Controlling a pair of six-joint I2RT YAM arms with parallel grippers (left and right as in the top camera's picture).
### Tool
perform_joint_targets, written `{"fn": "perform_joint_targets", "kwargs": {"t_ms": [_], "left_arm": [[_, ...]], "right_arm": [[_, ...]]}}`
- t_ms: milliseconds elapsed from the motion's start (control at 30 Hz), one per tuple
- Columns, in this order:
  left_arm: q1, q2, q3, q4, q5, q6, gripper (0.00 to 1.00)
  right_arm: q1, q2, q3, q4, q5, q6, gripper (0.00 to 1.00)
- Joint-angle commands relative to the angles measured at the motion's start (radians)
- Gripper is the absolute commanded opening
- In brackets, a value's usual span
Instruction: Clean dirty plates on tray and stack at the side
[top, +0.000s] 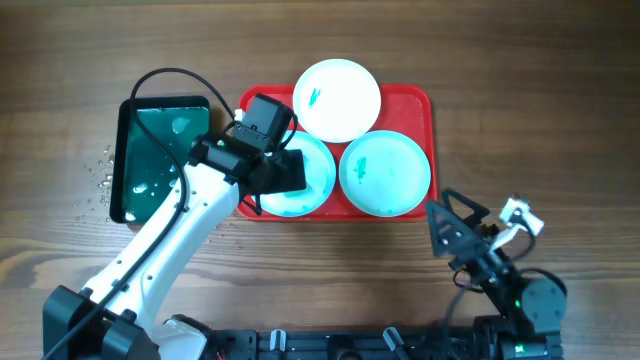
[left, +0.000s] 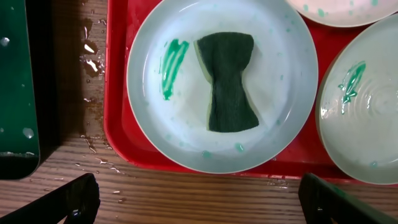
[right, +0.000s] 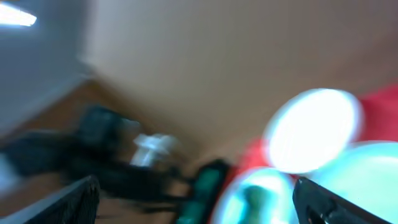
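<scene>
- Right gripper (top: 452, 212): it sits nearest the robot base, above bare wooden table (top: 520, 100), just in front of the right front corner of the red tray (top: 412, 105). Its fingers are spread wide with nothing between them. The right wrist view is blurred.
- Left gripper (left: 199, 190): it hangs above the front left part of the red tray, over the left turquoise plate (left: 273, 112). Its fingers are spread wide, one at each lower corner of the wrist view. They touch nothing.
- Left turquoise plate: it lies flat in the front left position of the tray. A dark green sponge (left: 229, 81) lies on it, narrowed at the middle and clear of both fingers. A teal smear (left: 173, 65) lies just left of the sponge. Small teal specks dot the plate surface.
- Right turquoise plate (top: 385, 173): it lies flat in the front right position, just beside the left plate. It carries a teal smear (left: 351, 78) on its left portion.
- White plate (top: 337, 98): it sits at the far edge of the tray, behind and between the two turquoise plates, with its rim extending past the tray's far rim. It carries a small teal mark (top: 314, 97).
- Dark green tray (top: 165, 160): it has a black rim, stands just left of the red tray and holds water drops.
- Water droplets (top: 100, 175): they lie on the table left of the green tray.
</scene>
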Motion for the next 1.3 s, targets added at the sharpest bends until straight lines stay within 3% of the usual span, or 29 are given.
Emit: {"fn": "perform_joint_targets", "kwargs": {"t_ms": [0,67,133,267,333,400,500,600,700,800,900,967,1000,1067,1267], "left_arm": [[0.005,0.005,-0.007,-0.013,0.006,-0.014,1.0],[0.005,0.005,-0.007,-0.015,0.006,-0.014,1.0],[0.005,0.005,-0.007,-0.015,0.006,-0.014,1.0],[0.005,0.005,-0.007,-0.008,0.006,-0.014,1.0],[0.005,0.005,-0.007,0.0,0.006,-0.026,1.0],[0.005,0.005,-0.007,0.008,0.006,-0.074,1.0],[0.005,0.005,-0.007,0.014,0.013,-0.097,1.0],[0.005,0.005,-0.007,0.014,0.014,-0.097,1.0],[0.005,0.005,-0.007,0.014,0.013,-0.097,1.0],[0.005,0.005,-0.007,0.014,0.013,-0.097,1.0],[0.005,0.005,-0.007,0.014,0.013,-0.097,1.0],[0.005,0.005,-0.007,0.015,0.013,-0.097,1.0],[0.005,0.005,-0.007,0.017,0.013,-0.097,1.0],[0.005,0.005,-0.007,0.02,0.013,-0.097,1.0],[0.005,0.005,-0.007,0.034,0.013,-0.097,1.0]], "right_arm": [[-0.001,-0.004,0.072,0.182,-0.106,0.124,1.0],[-0.017,0.041,0.229,-0.016,-0.129,-0.009,1.0],[-0.032,0.156,0.453,-0.386,-0.15,-0.273,1.0],[-0.033,0.602,0.981,-1.139,-0.043,-0.734,0.99],[-0.032,0.853,1.237,-1.454,0.043,-0.835,1.0],[-0.032,1.067,1.437,-1.641,0.055,-0.853,1.0],[-0.027,1.239,1.533,-1.647,-0.074,-0.853,0.99],[-0.018,1.354,1.532,-1.51,-0.238,-0.851,0.89],[0.06,1.463,1.532,-1.391,-0.169,-0.853,0.8],[0.15,1.555,1.532,-1.292,-0.008,-0.849,0.57],[0.228,1.688,1.532,-1.212,0.143,-0.795,0.56],[0.261,1.779,1.532,-1.176,0.119,-0.809,0.55],[0.277,1.83,1.532,-1.157,0.097,-0.843,0.47],[0.297,1.894,1.532,-1.133,0.062,-0.903,0.42],[0.34,2.069,1.532,-1.09,0.064,-0.984,0.4]]}}
